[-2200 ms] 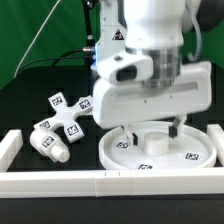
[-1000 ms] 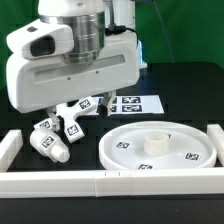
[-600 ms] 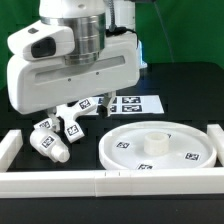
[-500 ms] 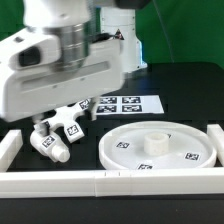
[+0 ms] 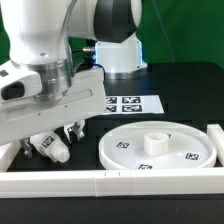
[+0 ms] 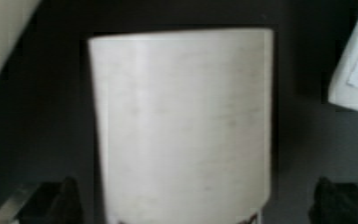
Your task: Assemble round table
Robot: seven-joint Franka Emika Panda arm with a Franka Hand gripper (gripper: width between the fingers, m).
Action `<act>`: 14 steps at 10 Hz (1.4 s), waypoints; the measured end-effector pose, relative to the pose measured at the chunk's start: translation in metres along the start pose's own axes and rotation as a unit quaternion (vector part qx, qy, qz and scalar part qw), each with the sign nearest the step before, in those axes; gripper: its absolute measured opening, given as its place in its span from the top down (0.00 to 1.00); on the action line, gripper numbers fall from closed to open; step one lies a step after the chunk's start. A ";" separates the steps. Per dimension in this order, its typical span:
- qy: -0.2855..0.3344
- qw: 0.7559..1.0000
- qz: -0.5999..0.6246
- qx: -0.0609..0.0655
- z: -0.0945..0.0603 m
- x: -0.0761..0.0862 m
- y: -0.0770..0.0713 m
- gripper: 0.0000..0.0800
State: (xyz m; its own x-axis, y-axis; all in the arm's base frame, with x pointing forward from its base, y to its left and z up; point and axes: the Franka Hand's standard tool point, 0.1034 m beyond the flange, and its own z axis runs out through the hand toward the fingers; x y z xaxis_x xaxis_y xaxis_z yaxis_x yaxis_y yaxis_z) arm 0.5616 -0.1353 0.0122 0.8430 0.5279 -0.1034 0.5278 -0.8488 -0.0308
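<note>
The short cylindrical leg (image 5: 55,151) lies on the black table at the exterior view's left. In the wrist view it (image 6: 179,110) fills the middle as a white cylinder. My gripper (image 5: 50,142) is low over it and open. The leg lies between the two dark fingertips (image 6: 48,198), with a gap on each side. The large round disc (image 5: 185,152) with its central hub (image 5: 155,142) lies flat to the exterior view's right, apart from the gripper. The cross-shaped base is mostly hidden behind my hand; a tagged bit (image 5: 72,131) shows.
The marker board (image 5: 125,103) lies behind the disc. The long white rail frame (image 5: 100,182) runs along the front, with a side piece at the exterior view's right (image 5: 214,136). The robot's base (image 5: 118,45) stands at the back.
The arm has swung from over the round disc to the exterior view's left and is now over the leg. The disc, leg and base have not moved.
</note>
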 end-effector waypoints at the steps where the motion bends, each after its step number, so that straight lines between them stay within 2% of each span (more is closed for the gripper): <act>1: 0.000 1.000 0.000 0.000 0.000 -0.001 0.001 0.19; 2: 0.000 1.000 0.001 0.000 0.000 -0.001 0.001 0.30; 3: 0.000 1.000 0.001 0.000 0.000 -0.001 0.001 0.53; 4: 0.000 1.000 0.001 0.000 0.000 -0.001 0.001 0.53; 5: -0.001 1.000 -0.008 -0.002 -0.002 0.001 0.000 0.60; 7: 0.012 0.999 -0.045 -0.020 -0.034 0.022 -0.012 0.60; 9: 0.019 0.996 -0.087 -0.026 -0.064 0.031 -0.054 0.60; 10: 0.028 0.993 -0.111 -0.036 -0.071 0.031 -0.067 0.60; 11: 0.039 0.991 -0.116 -0.047 -0.071 0.028 -0.069 0.60; 14: 0.034 0.974 -0.218 -0.052 -0.069 0.026 -0.070 0.60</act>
State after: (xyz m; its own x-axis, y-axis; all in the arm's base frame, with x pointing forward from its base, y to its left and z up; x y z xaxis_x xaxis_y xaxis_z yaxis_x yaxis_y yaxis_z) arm 0.5536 -0.0600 0.0807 0.5399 0.8410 -0.0362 0.8415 -0.5383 0.0449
